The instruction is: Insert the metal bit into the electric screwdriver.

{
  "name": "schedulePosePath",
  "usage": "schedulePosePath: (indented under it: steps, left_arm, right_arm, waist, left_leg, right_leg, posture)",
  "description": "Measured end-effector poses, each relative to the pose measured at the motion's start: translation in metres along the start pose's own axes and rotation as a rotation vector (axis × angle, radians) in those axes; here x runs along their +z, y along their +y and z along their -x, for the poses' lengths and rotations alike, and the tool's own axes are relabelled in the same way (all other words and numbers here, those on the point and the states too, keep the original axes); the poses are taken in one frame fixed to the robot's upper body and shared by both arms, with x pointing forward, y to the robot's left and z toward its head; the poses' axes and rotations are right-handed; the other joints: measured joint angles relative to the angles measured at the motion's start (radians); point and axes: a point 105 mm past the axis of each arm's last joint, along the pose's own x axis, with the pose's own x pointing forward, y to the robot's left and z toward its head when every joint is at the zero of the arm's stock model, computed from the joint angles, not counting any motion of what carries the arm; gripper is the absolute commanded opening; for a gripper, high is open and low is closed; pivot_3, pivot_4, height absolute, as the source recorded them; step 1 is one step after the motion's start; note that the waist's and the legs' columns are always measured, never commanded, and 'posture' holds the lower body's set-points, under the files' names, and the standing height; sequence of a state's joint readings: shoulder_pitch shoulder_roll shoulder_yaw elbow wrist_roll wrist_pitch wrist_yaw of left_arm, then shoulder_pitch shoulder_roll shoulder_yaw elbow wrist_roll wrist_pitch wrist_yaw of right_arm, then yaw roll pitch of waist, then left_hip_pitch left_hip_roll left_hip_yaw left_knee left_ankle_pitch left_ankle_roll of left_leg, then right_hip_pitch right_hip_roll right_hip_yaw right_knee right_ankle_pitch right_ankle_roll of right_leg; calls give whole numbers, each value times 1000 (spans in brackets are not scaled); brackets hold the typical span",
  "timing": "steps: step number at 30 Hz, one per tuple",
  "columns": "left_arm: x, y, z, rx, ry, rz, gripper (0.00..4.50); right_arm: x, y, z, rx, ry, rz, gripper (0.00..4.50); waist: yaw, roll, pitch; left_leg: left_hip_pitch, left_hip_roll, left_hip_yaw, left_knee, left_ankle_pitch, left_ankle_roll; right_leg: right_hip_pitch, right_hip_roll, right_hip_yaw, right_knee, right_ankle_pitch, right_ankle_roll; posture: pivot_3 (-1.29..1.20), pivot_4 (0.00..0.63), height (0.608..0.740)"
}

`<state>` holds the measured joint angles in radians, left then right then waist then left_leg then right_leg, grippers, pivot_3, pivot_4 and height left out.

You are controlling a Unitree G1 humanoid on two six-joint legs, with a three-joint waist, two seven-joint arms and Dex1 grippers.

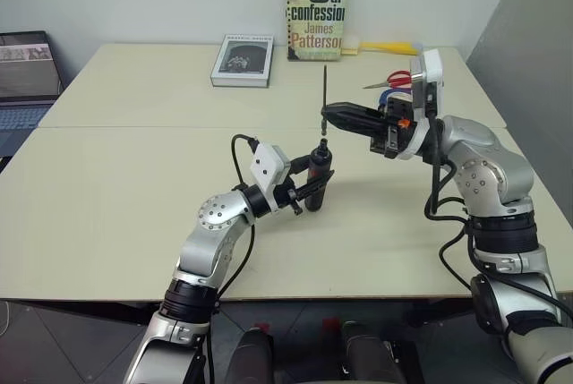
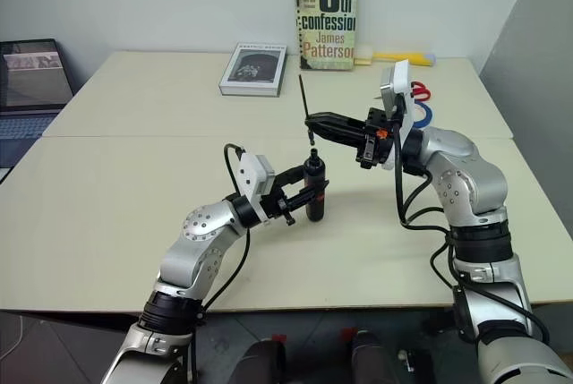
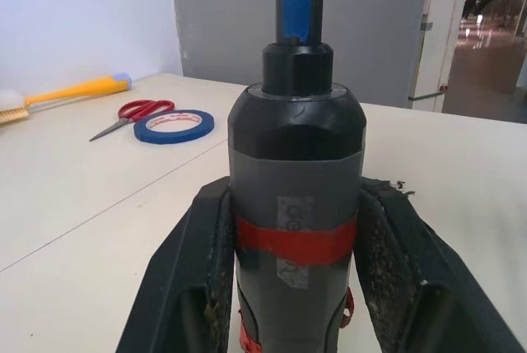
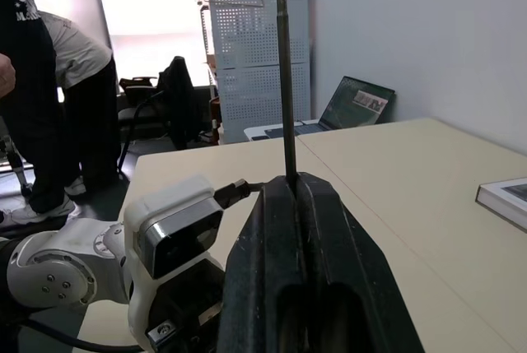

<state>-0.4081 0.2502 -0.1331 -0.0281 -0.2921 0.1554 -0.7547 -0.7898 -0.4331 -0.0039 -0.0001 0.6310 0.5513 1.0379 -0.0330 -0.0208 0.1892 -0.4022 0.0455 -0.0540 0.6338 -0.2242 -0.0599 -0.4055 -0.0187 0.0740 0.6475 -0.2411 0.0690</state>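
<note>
— Where do we find the electric screwdriver (image 1: 318, 176)?

— Just below the centre of the left eye frame, standing upright over the desk (image 1: 116, 187). Our left gripper (image 3: 292, 229) is pinching its black body at the red band, one finger on either side, and the narrow chuck points up with a patch of blue tape on it.

— And the metal bit (image 1: 324, 98)?

— Just above the screwdriver, near mid-frame. Our right gripper (image 1: 328, 116), reaching in from the right, has its fingers pressed together on the rod's lower part, holding it upright. The bit's lower end sits just above the chuck; we cannot tell whether they touch.

— What else do we see?

— Along the top edge, an upright paperback (image 1: 317, 6) and a flat book (image 1: 242, 61); at upper right, scissors (image 3: 132, 114), a blue tape roll (image 3: 174, 126) and a yellow-handled brush (image 3: 62, 95). A laptop (image 1: 25, 80) sits at the left edge.
</note>
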Motion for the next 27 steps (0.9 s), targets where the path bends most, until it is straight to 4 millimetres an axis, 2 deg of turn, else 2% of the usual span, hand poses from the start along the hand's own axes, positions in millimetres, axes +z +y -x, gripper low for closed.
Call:
schedulePosePath:
  steps: [27]
  left_arm:
    - [0,0,0,1,4,2,1663]
  right_arm:
    - [-8,-1,1,8,29,17,0]
  waist:
    - [0,0,0]
  left_leg:
    - [0,0,0,-1,0,0]
  right_leg:
    - [0,0,0,0,0,0]
  posture:
    - [0,150,740]
